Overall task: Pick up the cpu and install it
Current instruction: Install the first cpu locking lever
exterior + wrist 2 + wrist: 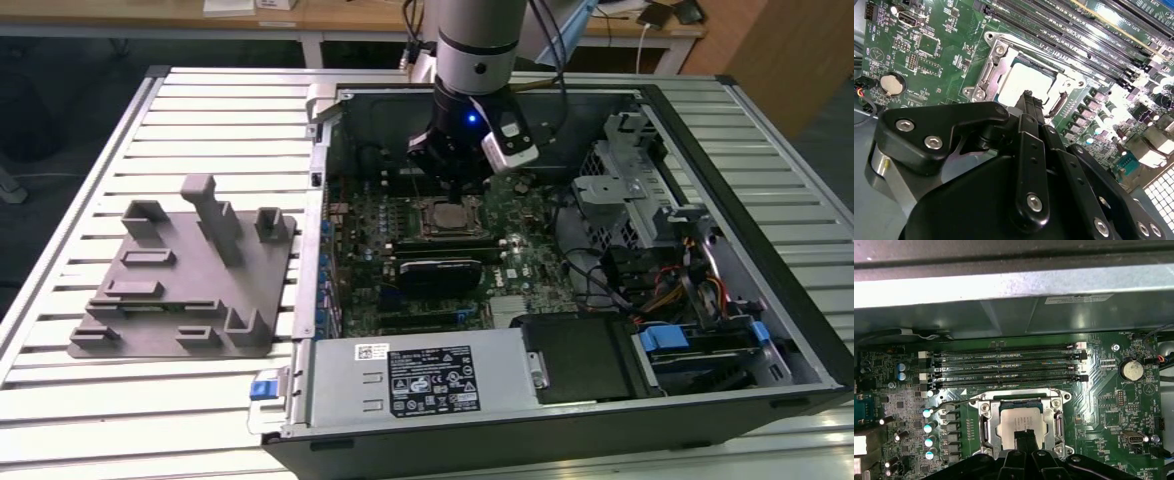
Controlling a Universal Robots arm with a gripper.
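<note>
Tool (1024,437), closed, over the cpu (1021,421) (seated in socket (985,426)).

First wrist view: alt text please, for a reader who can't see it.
The cpu sits inside the socket frame on a green motherboard, with the black gripper reaching over its edge. Four memory slots run beyond the socket, and a coin battery lies off to one side.
</note>
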